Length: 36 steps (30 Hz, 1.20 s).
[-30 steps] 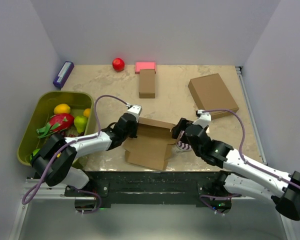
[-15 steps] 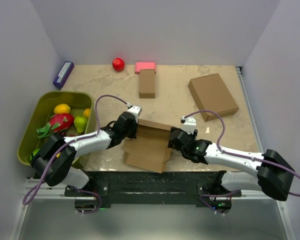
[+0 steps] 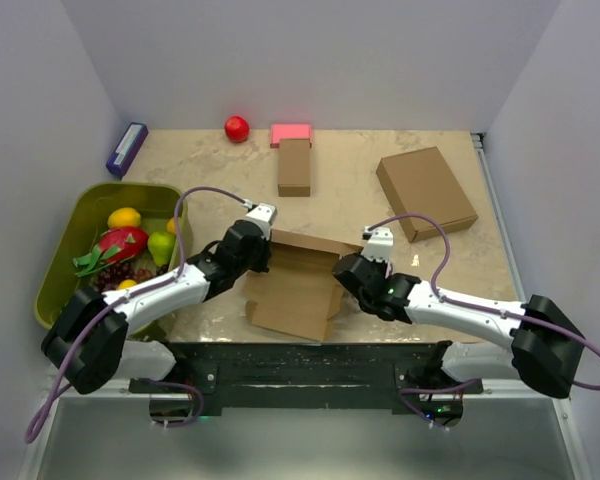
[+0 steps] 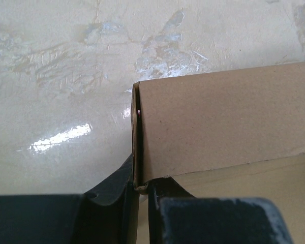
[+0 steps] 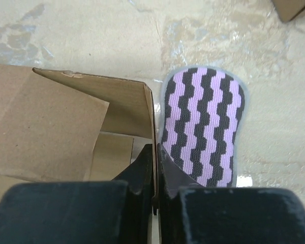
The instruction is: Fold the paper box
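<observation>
Fingers clamped: my left fingers (image 4: 117, 184) pinch one paper box (image 3: 298, 285) wall, my right fingers (image 5: 140, 172) the opposite wall.

Top external: high above and behind the arm bases at the frame's bottom edge, looking steeply down over the whole table (image 3: 360, 200). Left wrist: very close to the tabletop, facing past the left gripper (image 4: 141, 187) at bottom centre. Right wrist: just as close, past the right gripper (image 5: 154, 155). Shared by all three: the paper box (image 3: 295, 290), centre of the overhead frame.
</observation>
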Each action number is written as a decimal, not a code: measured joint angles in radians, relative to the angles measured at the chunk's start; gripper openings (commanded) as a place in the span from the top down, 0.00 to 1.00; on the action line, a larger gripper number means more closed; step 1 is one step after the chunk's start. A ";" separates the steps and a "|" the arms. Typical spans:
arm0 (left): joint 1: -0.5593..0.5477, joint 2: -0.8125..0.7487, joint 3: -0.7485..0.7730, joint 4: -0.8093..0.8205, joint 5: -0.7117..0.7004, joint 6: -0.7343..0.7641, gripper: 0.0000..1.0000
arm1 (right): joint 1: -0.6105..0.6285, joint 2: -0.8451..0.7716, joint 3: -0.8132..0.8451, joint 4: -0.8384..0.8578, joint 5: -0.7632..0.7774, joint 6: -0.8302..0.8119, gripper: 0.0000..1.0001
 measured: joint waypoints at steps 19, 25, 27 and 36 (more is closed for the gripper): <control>0.013 0.024 -0.013 0.022 -0.161 -0.003 1.00 | 0.012 -0.018 0.016 0.037 -0.100 -0.026 1.00; 0.011 0.045 -0.013 0.047 -0.197 -0.029 1.00 | 0.012 -0.035 0.016 0.036 -0.108 -0.016 1.00; 0.011 0.047 -0.013 0.051 -0.203 -0.035 1.00 | 0.012 -0.036 0.015 0.036 -0.110 -0.014 1.00; 0.010 0.052 -0.057 0.120 -0.171 -0.035 0.69 | 0.012 -0.034 -0.027 0.086 -0.109 -0.009 1.00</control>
